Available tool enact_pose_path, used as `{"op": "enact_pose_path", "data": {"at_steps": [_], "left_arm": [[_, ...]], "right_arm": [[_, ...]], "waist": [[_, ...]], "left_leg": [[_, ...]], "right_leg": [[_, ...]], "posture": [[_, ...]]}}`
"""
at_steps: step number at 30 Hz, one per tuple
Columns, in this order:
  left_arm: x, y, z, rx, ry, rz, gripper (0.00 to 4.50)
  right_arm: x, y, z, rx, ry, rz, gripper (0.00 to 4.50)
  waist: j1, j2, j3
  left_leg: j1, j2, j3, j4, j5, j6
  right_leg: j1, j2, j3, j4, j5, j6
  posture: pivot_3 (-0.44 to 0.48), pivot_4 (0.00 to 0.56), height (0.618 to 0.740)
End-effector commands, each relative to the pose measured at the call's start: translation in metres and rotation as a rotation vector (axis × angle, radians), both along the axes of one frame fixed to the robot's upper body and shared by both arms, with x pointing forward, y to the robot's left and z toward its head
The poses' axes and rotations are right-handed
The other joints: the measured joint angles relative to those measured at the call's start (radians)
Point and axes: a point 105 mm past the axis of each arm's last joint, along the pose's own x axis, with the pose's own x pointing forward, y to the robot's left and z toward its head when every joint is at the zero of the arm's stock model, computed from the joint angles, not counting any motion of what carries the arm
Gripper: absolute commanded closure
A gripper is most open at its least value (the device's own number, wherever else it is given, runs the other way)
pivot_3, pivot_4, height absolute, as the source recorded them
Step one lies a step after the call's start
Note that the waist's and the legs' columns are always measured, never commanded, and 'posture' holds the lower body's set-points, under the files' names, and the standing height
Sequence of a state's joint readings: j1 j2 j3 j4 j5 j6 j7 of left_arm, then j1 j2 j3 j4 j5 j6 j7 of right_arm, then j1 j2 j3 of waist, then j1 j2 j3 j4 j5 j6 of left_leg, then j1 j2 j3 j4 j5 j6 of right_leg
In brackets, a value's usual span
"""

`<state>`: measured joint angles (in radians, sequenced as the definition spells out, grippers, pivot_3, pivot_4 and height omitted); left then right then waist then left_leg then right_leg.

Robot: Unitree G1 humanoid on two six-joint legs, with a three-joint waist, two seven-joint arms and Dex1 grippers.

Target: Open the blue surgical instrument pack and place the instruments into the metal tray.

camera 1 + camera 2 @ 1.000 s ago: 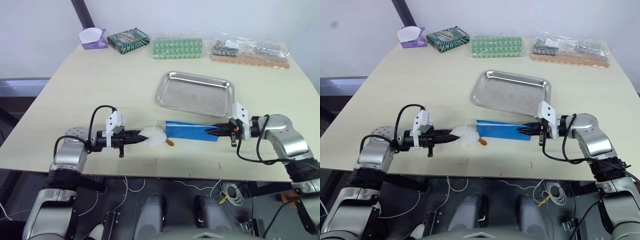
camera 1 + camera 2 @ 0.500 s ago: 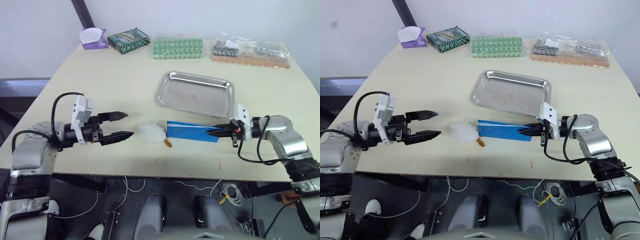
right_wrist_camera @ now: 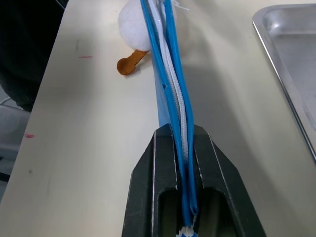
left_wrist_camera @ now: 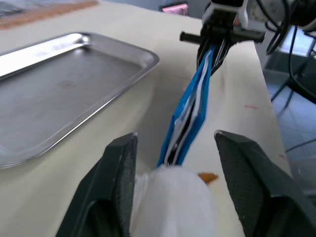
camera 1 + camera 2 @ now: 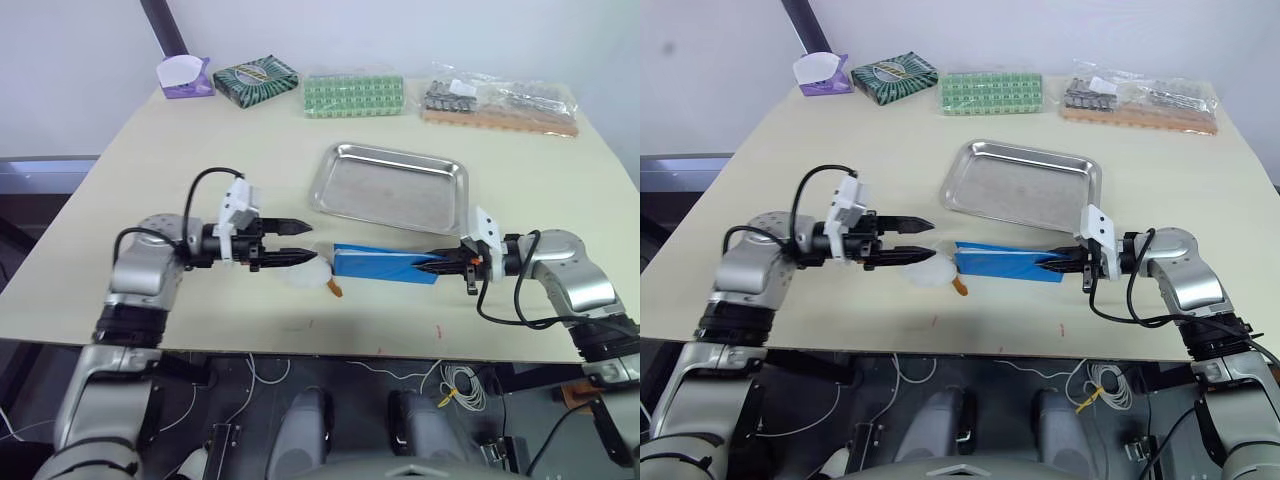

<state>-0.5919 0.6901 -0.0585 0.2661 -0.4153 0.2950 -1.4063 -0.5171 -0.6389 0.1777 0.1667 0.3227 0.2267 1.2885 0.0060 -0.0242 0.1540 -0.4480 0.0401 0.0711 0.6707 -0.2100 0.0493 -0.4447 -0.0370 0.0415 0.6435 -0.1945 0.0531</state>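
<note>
Right end effector is clamped on the right end of the blue surgical instrument pack, held on edge over the worktop just near of the empty metal tray. Left end effector is partly open above a white fluffy lump at the pack's left end. Looks like the opening step; next it probably needs to catch the white lump.

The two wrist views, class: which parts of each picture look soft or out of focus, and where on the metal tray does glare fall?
Left wrist view: the white fluffy object between the left gripper fingers is soft; the metal tray rim carries bright highlights. Right wrist view: the blue surgical instrument pack is crisp along its length, pinched by the right gripper; the tray's edge shows pale glare.
</note>
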Motion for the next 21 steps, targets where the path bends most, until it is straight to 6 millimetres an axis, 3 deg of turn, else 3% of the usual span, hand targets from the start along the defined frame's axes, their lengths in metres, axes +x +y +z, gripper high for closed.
{"op": "enact_pose_path", "data": {"at_steps": [1,21], "left_arm": [[0.008,-0.002,0.001,0.045,-0.055,-0.039,1.60],[0.024,-0.043,-0.018,0.055,-0.114,-0.116,1.60]], "right_arm": [[0.000,-0.004,0.007,-0.003,-0.021,-0.006,4.50],[-0.001,0.001,0.008,0.006,-0.021,-0.011,4.50]], "waist": [[-0.001,0.000,0.000],[-0.001,0.000,0.000]], "left_leg": [[0.000,0.000,0.000,0.000,0.000,0.000],[0.000,0.000,-0.001,0.000,0.000,0.000]], "right_leg": [[0.000,0.000,0.000,0.000,0.000,0.000],[0.000,0.001,0.000,0.000,0.000,0.000]], "posture": [[0.000,0.150,0.740],[0.000,0.150,0.740]]}}
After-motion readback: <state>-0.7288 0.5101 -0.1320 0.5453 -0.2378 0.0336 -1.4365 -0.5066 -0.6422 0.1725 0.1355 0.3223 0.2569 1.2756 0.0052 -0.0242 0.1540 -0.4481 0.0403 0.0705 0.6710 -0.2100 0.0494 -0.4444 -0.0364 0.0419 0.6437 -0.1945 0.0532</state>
